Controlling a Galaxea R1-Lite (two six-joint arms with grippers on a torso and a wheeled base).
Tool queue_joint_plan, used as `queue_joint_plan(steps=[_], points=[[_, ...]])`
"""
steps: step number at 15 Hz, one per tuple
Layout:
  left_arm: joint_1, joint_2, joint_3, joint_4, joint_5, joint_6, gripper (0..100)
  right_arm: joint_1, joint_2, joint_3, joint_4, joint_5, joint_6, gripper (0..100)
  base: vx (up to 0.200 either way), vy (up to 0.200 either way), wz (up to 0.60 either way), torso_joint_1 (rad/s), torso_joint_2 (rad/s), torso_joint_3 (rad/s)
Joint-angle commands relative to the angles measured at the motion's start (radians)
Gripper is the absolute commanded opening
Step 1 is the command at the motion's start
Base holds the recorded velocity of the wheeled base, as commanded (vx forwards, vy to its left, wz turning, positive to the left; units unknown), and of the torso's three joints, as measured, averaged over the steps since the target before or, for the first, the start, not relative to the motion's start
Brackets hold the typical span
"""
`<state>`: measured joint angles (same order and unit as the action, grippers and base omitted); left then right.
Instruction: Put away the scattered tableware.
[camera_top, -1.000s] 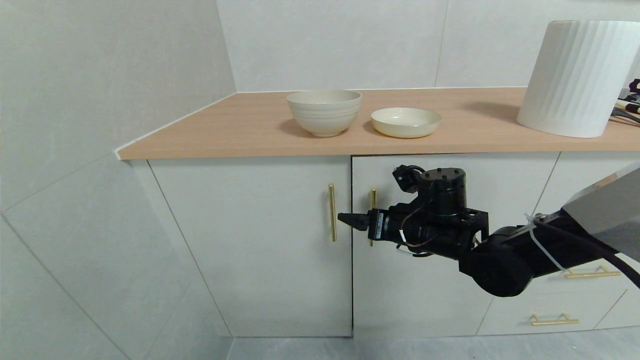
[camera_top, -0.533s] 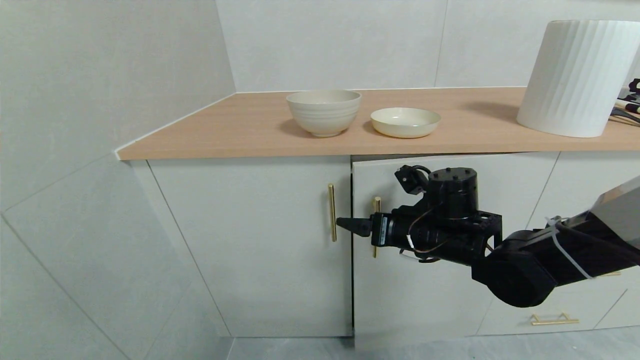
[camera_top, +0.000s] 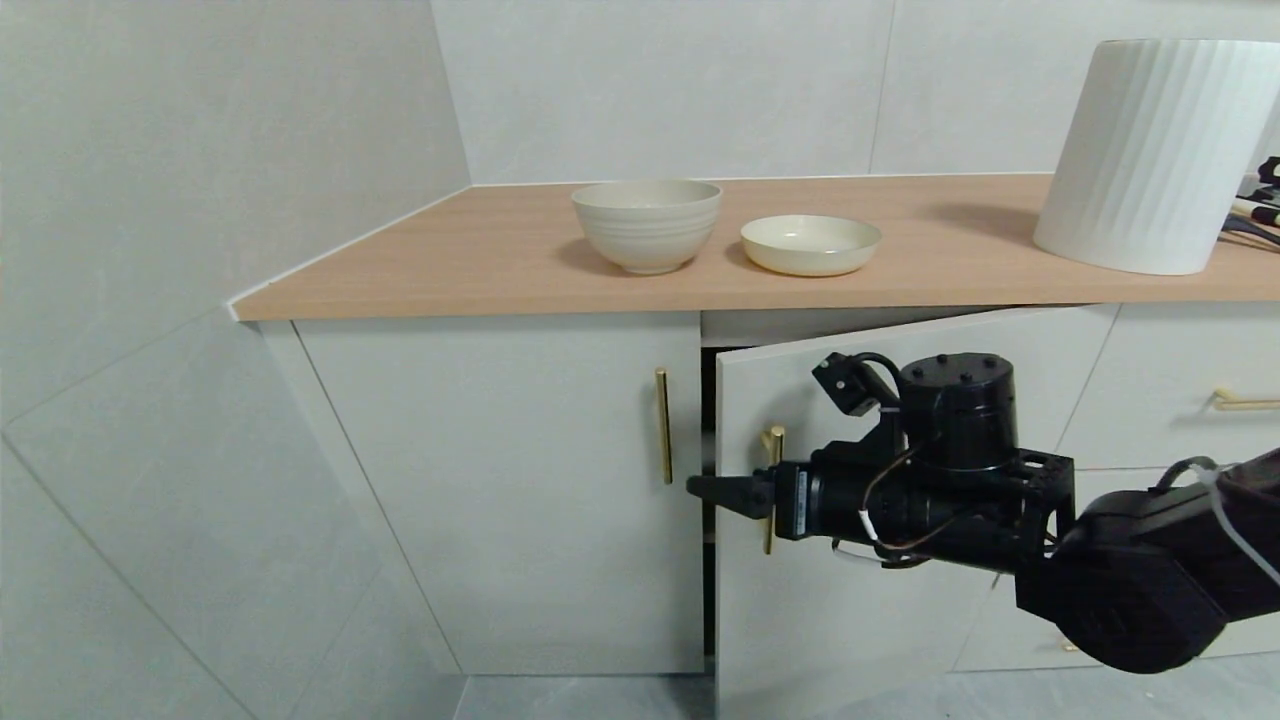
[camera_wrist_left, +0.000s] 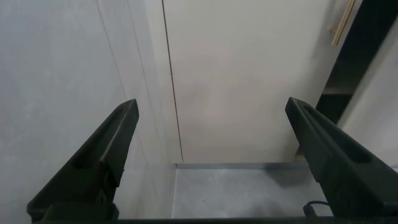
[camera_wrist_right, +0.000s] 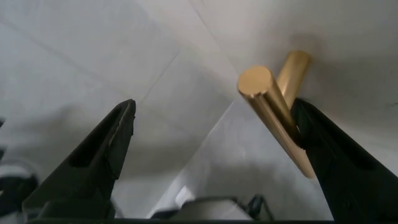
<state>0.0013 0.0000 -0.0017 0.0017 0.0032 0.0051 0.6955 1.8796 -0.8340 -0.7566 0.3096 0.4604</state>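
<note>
Tableware first: the cream ribbed ceramic bowl (camera_top: 647, 222) and the pale yellow shallow dish (camera_top: 811, 243) both sit upright on the light wooden countertop (camera_top: 450, 270). They're just beside each other without touching, roughly above the seam between the two cabinet doors. Neither is in a gripper, so I'd say the actual putting away hasn't started and I'm on the door-opening step.

Below them, the white right-hand cabinet door (camera_top: 850, 620) stands ajar, with a dark gap along its free edge. My right gripper (camera_top: 705, 487) is at its vertical brass bar handle (camera_top: 770, 470). On the right wrist camera the fingers are spread wide, not pinched. The handle (camera_wrist_right: 273, 106) sits between them, up against one finger (camera_wrist_right: 336, 168), so it's a hook rather than a grasp. My left gripper (camera_wrist_left: 211, 155) is spread wide too, with nothing in it, facing the white left-hand cabinet door (camera_top: 500, 480) and the grey floor (camera_wrist_left: 236, 193).

What worries me is that nothing is clamped. The handle could slide off that finger if I pull straight back while the door swings on its arc, and then the door might drop shut. Pulling too hard could also twist the wrist against the bar. The gap looks too narrow for the bowl as well, so going for the crockery now risks knocking it on the door edge.
</note>
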Motion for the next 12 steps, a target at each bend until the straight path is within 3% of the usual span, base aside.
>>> queue_joint_plan(steps=[1, 7, 10, 11, 12], points=[[0.000, 0.000, 0.002, 0.000, 0.001, 0.001, 100, 0.015, -0.089, 0.059, -0.006, 0.013, 0.000, 100, 0.000, 0.000, 0.00, 0.000, 0.00, 0.000], [0.002, 0.000, 0.002, -0.003, -0.014, 0.023, 100, 0.048, -0.157, 0.173, -0.007, 0.013, -0.005, 100, 0.000, 0.000, 0.00, 0.000, 0.00, 0.000], [0.000, 0.003, -0.044, 0.000, -0.112, 0.039, 100, 0.048, -0.149, 0.174, -0.007, 0.013, -0.003, 100, 0.000, 0.000, 0.00, 0.000, 0.00, 0.000], [-0.004, 0.017, -0.103, 0.008, -0.178, 0.027, 100, 0.048, -0.149, 0.174, -0.007, 0.013, -0.003, 100, 0.000, 0.000, 0.00, 0.000, 0.00, 0.000], [-0.012, 0.084, -0.195, 0.040, -0.287, -0.028, 100, 0.048, -0.149, 0.173, -0.007, 0.013, -0.002, 100, 0.000, 0.000, 0.00, 0.000, 0.00, 0.000]])
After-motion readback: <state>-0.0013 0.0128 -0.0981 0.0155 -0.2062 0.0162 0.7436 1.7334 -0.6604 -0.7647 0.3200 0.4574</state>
